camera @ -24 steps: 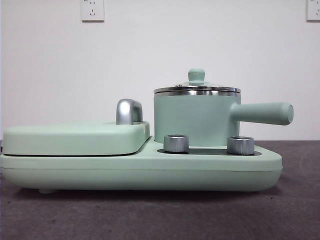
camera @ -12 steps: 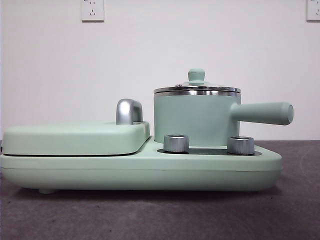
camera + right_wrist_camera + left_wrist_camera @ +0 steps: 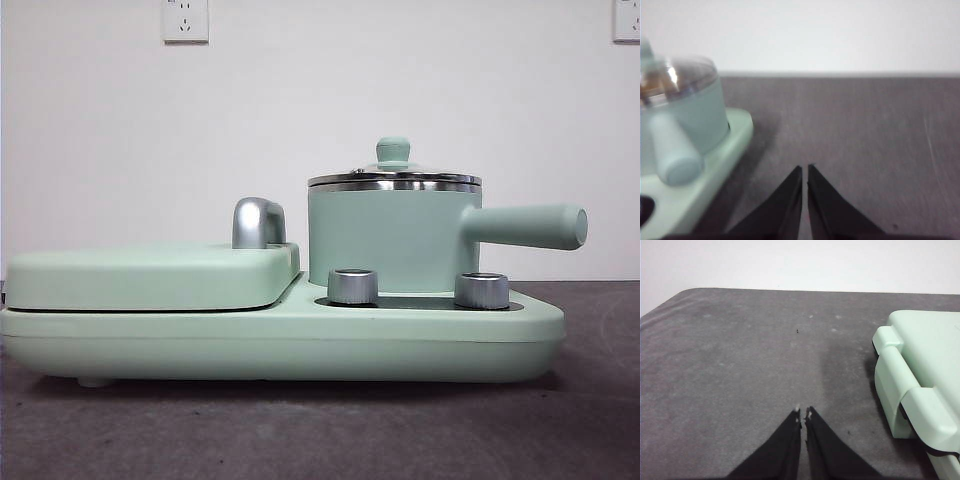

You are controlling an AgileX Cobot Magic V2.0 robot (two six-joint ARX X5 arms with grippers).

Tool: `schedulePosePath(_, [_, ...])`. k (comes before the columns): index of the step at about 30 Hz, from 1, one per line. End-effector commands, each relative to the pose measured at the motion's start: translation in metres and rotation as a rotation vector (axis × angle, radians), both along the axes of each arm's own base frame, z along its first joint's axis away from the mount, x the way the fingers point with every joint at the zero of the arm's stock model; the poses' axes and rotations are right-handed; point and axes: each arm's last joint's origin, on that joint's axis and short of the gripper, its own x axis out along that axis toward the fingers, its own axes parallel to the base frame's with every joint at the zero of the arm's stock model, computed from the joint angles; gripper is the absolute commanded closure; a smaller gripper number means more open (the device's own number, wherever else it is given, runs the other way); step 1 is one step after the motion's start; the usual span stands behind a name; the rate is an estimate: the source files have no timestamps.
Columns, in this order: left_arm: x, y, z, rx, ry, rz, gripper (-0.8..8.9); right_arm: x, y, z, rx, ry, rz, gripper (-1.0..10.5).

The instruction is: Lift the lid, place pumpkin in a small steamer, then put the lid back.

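Note:
The small steamer (image 3: 390,238) is a mint-green pot with a long side handle (image 3: 525,226), standing on the right half of a mint-green cooker base (image 3: 280,345). The lid (image 3: 394,176), glass with a steel rim and a mint knob, rests on it. In the right wrist view the steamer (image 3: 687,115) and its lid (image 3: 677,75) sit off to one side, apart from my right gripper (image 3: 804,170), which is shut and holds nothing. My left gripper (image 3: 803,413) is shut over bare grey table beside the cooker's end (image 3: 912,385). The pumpkin is out of view.
A flat mint-green griddle cover (image 3: 150,275) with a chrome handle (image 3: 257,223) fills the cooker's left half. Two chrome dials (image 3: 352,287) (image 3: 481,291) stand in front of the pot. Grey table (image 3: 740,365) lies around; a white wall stands behind.

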Motion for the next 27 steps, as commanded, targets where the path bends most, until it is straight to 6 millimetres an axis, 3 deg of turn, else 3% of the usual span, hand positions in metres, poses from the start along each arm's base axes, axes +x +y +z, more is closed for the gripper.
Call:
schedulePosePath(1, [0.0007, 0.0002, -0.0066, 0.012, 0.022, 0.001, 7.94, -0.0007, -0.0006, -0.0031, -0.061, 0.01, -0.006, 9.3])
schedulePosePath(27, [0.0007, 0.0002, -0.0066, 0.012, 0.022, 0.001, 7.94, -0.0026, -0.0008, -0.0096, -0.097, 0.069, -0.007, 9.3])
